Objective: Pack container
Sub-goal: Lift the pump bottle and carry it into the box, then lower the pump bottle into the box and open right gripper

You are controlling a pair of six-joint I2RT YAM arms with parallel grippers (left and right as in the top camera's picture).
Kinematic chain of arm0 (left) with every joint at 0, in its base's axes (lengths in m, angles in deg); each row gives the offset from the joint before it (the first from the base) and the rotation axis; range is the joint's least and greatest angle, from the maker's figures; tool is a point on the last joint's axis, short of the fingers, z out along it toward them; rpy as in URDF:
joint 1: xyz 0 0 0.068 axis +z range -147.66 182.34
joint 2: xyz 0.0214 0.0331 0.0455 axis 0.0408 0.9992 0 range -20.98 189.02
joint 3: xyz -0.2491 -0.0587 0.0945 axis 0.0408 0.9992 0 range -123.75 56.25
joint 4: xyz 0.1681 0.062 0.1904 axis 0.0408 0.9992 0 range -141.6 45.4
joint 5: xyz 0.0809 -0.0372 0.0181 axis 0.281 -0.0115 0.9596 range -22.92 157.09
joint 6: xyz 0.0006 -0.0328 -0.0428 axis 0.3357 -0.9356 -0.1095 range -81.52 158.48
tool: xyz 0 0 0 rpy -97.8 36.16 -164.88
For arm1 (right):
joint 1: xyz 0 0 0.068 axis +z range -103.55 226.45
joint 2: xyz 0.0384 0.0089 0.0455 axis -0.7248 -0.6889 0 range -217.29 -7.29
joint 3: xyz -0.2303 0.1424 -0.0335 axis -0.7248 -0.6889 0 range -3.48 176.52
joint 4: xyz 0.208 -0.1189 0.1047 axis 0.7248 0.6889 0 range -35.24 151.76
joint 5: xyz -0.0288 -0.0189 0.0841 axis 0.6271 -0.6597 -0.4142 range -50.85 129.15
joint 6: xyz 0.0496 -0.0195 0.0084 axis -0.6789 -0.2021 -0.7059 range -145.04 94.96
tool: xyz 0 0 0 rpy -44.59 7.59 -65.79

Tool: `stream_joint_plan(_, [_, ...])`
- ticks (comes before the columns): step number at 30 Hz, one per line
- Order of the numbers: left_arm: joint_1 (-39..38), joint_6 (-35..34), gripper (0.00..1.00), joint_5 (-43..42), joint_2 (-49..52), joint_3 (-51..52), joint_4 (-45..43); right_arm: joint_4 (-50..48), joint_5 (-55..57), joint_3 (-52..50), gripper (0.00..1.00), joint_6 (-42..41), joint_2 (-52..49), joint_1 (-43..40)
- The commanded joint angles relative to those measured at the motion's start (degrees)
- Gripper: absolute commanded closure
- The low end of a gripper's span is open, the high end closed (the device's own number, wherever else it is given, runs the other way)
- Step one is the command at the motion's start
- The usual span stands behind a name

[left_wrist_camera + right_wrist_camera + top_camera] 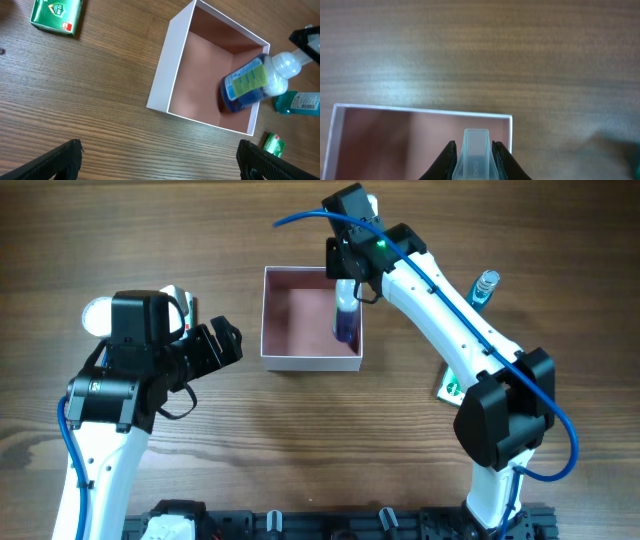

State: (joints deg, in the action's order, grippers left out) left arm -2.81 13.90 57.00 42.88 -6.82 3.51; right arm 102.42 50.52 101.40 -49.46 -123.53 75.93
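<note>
The wooden tabletop (300, 440) fills every view. Just above the middle of the overhead frame sits the container (268, 320), a square shallow box with thin white walls and a pinkish-brown floor; in the left wrist view it lies in the upper right part of the frame. It looks like light card, so I judge it would slide or dent easily if pushed, and a wall pinched near a corner would be the sounder place to hold it.

At its right inner wall in the overhead frame is the blue bottle (247, 85), tilted, its base low inside the box, filled with blue liquid and wearing a yellow-and-blue label. It looks like smooth rigid plastic, moderately heavy for its size and probably slippery. The right arm's fingers (447, 161) pinch its clear cap (475, 152), at the bottom centre of the right wrist view; the cap is narrow, so the bottle could swing below that hold.

The left arm's fingers (60, 160), dark tips at both lower corners of its own view, are spread wide and hold nothing.

Smaller things lie outside the box: a teal bottle (300, 102) at the right edge, a green packet (56, 15) upper left, and a small green item (274, 144) lower right.
</note>
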Motion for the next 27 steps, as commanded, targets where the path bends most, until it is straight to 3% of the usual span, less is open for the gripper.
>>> stream_joint_plan(1, [-0.2, -0.8, 0.00, 0.7, 0.0, -1.2, 0.0, 1.5, -2.6, 1.5, 0.87, -1.0, 0.3, 0.2])
stream_joint_plan(10, [-0.2, -0.8, 0.00, 0.7, 0.0, -1.2, 0.0, 5.5, -5.4, 1.5, 0.83, -0.9, 0.3, 0.2])
stream_joint_plan(23, [-0.2, -0.8, 0.00, 0.7, 0.0, -1.2, 0.0, -2.8, -1.5, 1.5, 0.82, 2.5, 0.3, 0.2])
stream_joint_plan(27, [-0.2, -0.8, 0.00, 0.7, 0.0, -1.2, 0.0, -3.7, 2.8, 1.5, 0.77, 2.4, 0.3, 0.2])
